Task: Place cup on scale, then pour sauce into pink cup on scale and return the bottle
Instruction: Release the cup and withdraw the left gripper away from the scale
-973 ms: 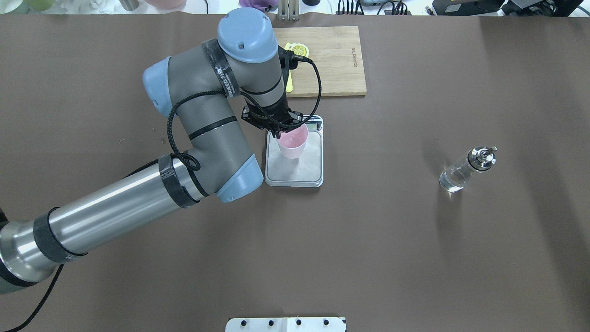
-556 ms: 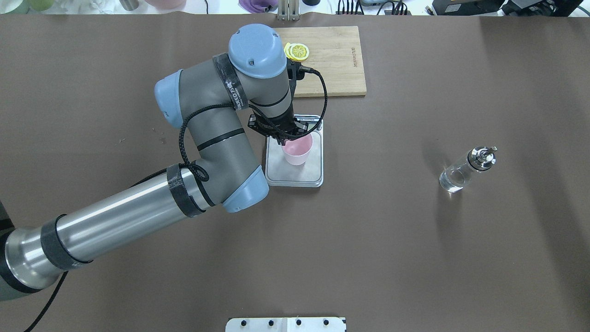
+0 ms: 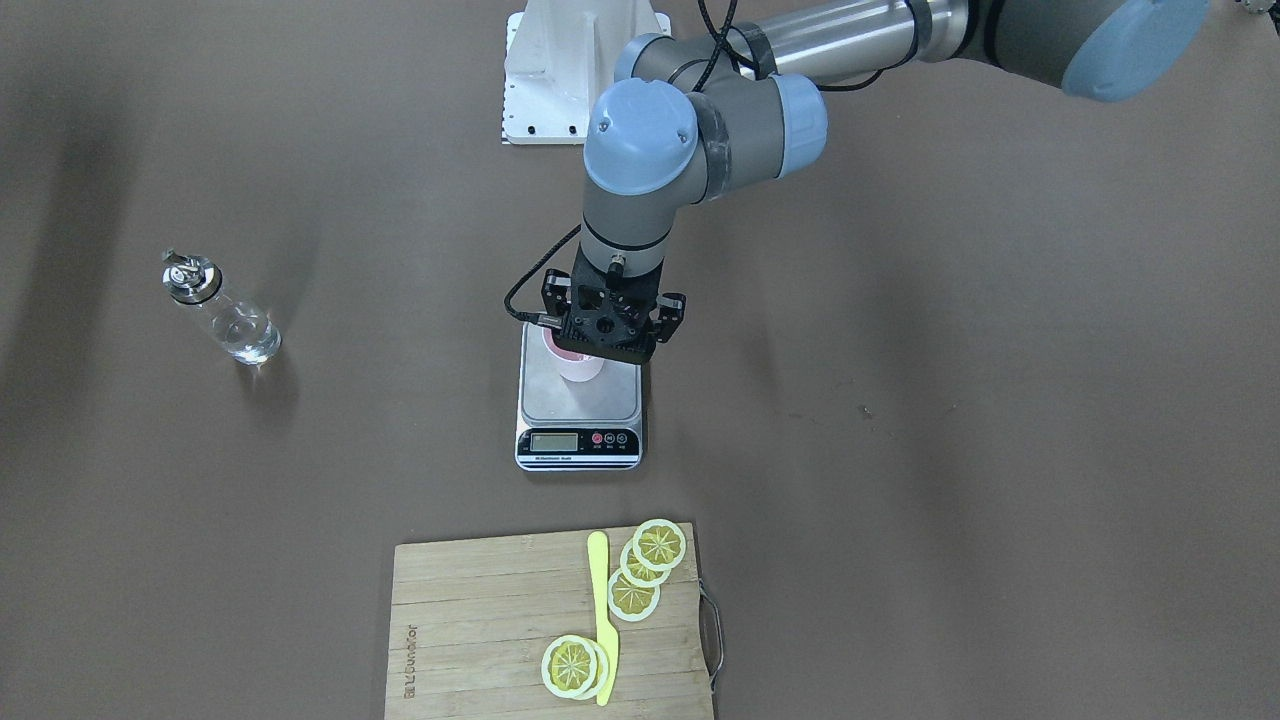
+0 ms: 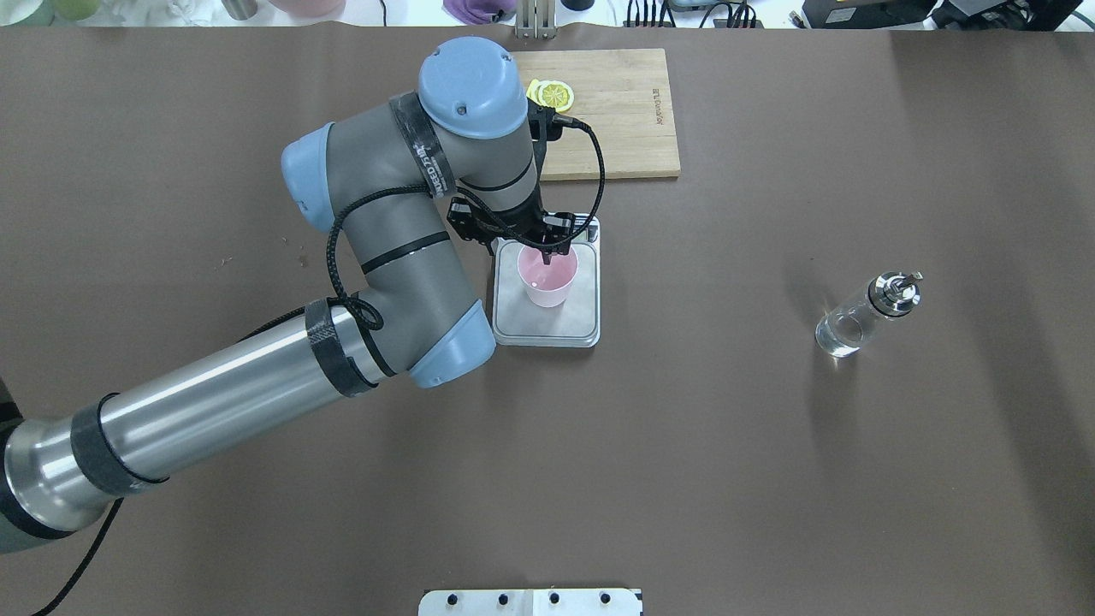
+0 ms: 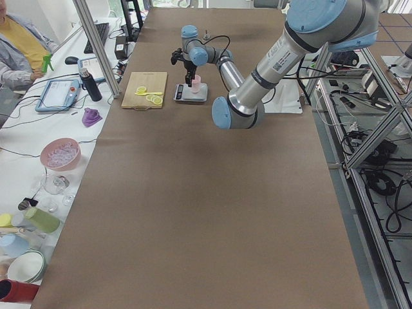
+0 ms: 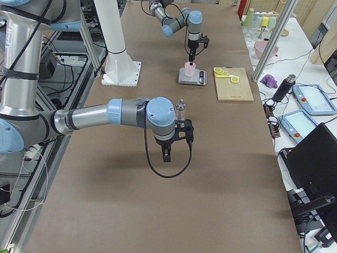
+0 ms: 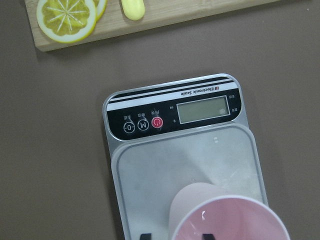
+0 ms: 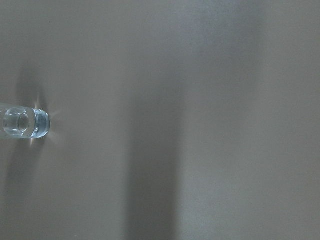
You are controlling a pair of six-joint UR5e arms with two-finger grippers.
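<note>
Small pale pink plastic cup point(image 4: 547, 281) upright on flat silver-platform digital scale point(image 4: 523, 325), inside platform edges, clear of display strip. Left gripper point(image 4: 546, 250) over far rim; opening. Rec.: spread fully, lift straight up, no rim snag. Clear glass bottle w/ metal spout point(image 4: 860, 318) well apart; nothing stands between. Right gripper point(image 6: 166, 154): empty; open or closed, can't tell.

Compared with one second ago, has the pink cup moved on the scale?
Yes, slightly. In the overhead view the cup has shifted away from the scale's display end, toward the middle of its platform.
</note>
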